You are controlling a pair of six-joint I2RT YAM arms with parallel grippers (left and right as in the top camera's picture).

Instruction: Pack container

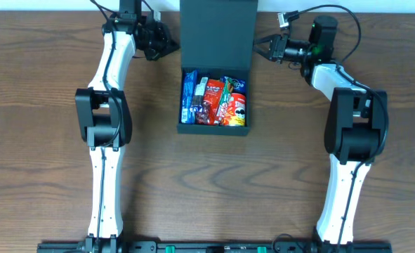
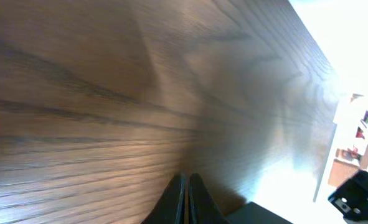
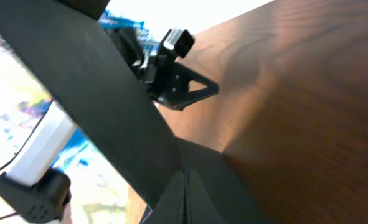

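The dark container (image 1: 214, 130) stands open at the table's far middle, its flap lid (image 1: 218, 31) raised at the back. Inside lie a blue packet (image 1: 189, 95), red packets (image 1: 213, 98) and a small red can (image 1: 239, 109). My left gripper (image 1: 173, 46) is shut and empty, just left of the lid; in the left wrist view its fingers (image 2: 187, 186) point over bare wood with a container corner (image 2: 264, 213) beside them. My right gripper (image 1: 258, 48) is shut, at the lid's right edge; in the right wrist view its fingers (image 3: 185, 180) sit against the dark lid (image 3: 78, 74).
The wooden table (image 1: 45, 140) spreads to both sides and in front of the container. Its back edge runs just behind the lid and both grippers. The left arm's gripper (image 3: 171, 74) shows beyond the lid in the right wrist view.
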